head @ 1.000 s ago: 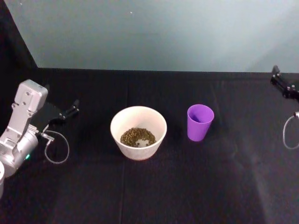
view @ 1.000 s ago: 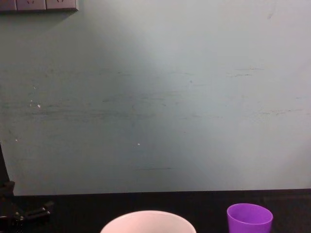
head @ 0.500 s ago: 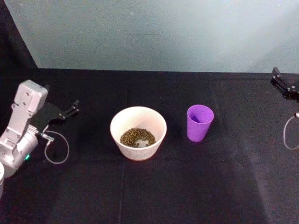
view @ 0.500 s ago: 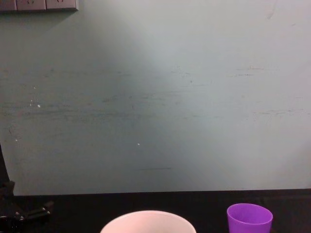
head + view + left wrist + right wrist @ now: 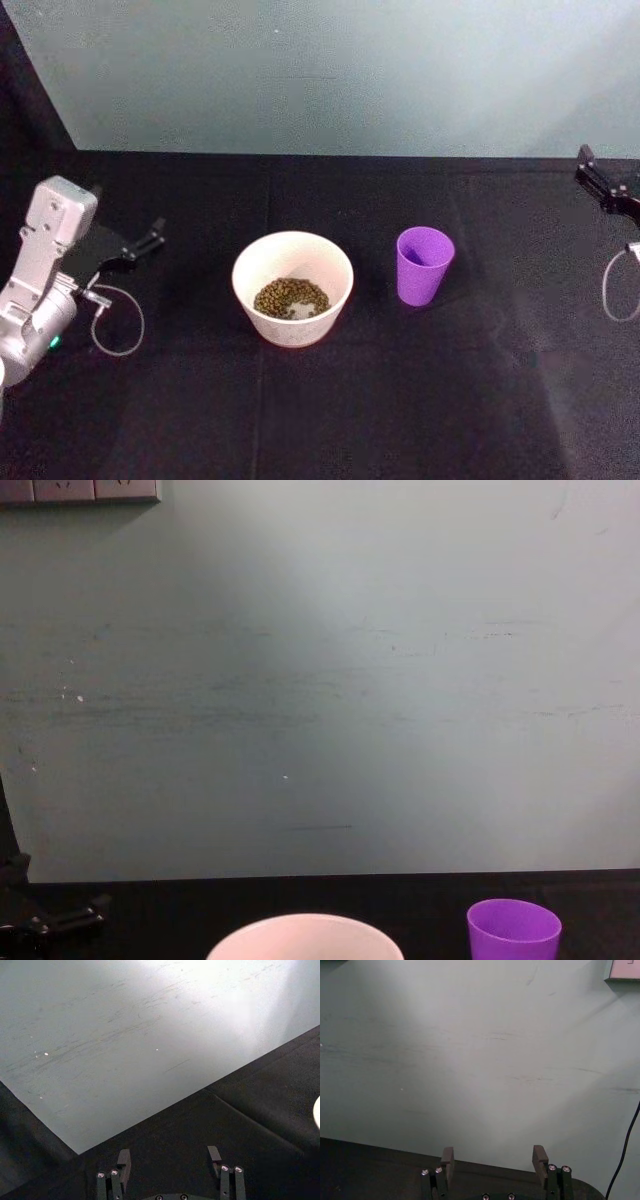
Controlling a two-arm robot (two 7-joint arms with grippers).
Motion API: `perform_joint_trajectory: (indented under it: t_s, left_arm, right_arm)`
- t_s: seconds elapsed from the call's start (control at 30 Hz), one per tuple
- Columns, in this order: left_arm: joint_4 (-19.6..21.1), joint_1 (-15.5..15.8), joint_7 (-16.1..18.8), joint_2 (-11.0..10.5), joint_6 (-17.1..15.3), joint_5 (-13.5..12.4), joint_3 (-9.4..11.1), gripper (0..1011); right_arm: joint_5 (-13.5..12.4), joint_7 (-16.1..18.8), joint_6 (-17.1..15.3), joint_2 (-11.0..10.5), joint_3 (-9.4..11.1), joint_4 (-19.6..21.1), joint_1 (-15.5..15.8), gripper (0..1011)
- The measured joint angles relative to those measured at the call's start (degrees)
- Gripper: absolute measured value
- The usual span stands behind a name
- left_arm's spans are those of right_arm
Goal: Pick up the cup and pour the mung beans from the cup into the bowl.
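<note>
On the black bench (image 5: 400, 400), the scene matches the frames from a second and half a second ago: the cup and bowl stand where they stood, and both arms sit parked at the edges as before; the whole head view has only drifted a touch.

No brand, label or writing can be read anywhere; the socket plates (image 5: 80, 490) high on the wall (image 5: 320, 680) are blank.

The white bowl (image 5: 292, 288) holds a small heap of mung beans (image 5: 291, 297) at its bottom, well below the rim. The purple cup (image 5: 424, 264) stands upright, apart from the bowl; its inside looks empty, though the bottom is hard to make out.

The left claw (image 5: 150, 238) hovers well to the left of the bowl, its fingers (image 5: 123, 1160) spread and gripping nothing. The right claw (image 5: 598, 184) sits far to the right of the cup and farther back, at the bench's far right, likewise released, with its fingers (image 5: 447, 1159) apart around empty air. A loop of cable (image 5: 118, 325) hangs beside the left arm.
</note>
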State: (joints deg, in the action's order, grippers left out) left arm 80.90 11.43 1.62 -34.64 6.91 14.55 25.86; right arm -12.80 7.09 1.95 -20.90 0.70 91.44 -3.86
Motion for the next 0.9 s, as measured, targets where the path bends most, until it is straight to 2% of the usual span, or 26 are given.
perform_joint_trajectory:
  t_s: [0.9]
  left_arm:
    - [0.0, 0.0, 0.0, 0.0, 0.0, 0.0, 0.0, 1000]
  right_arm:
    - [0.0, -0.09, -0.01, 0.0, 0.0, 0.03, 0.0, 1003]
